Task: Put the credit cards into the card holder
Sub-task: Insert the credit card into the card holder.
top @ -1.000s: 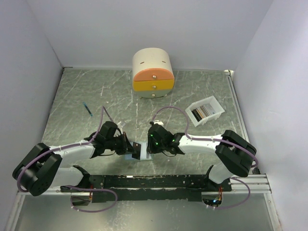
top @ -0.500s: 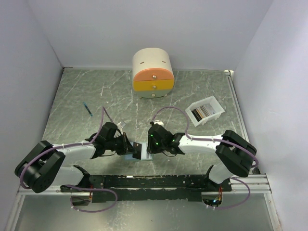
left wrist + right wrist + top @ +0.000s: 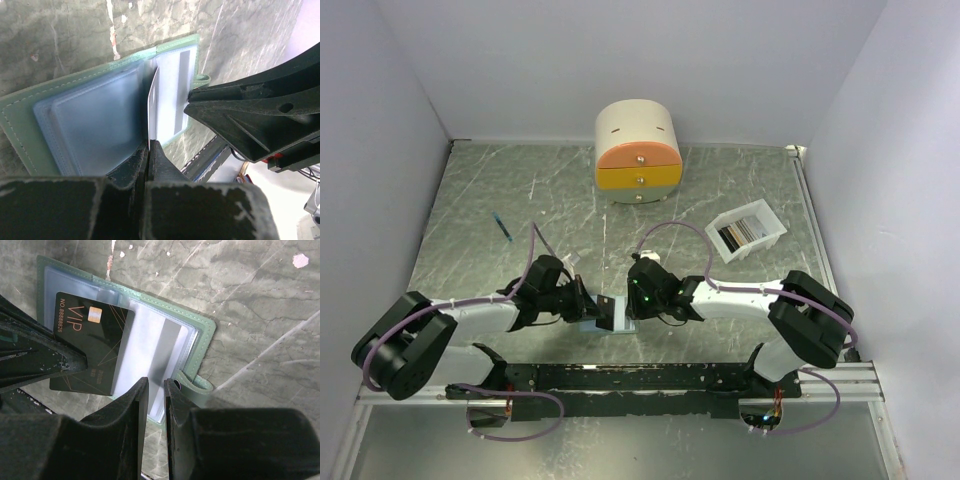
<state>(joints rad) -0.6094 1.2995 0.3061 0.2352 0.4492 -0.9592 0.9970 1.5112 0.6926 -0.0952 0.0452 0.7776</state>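
The card holder lies open on the table near the front middle, grey-green with pale blue pockets. My left gripper is shut on a black credit card marked VIP. It holds the card on edge over the holder's middle, the card's far end at the pockets. My right gripper hovers at the holder's right rim beside the strap. Its jaws stand a narrow gap apart with nothing between them. More credit cards lie in a tray.
The white tray stands at the right. A round cream-and-orange drawer box sits at the back middle. A blue pen lies at the left. The metal base rail runs just in front of the holder.
The left arm's elbow has shifted slightly to the right. Both grippers, the card and the holder stay where they were.
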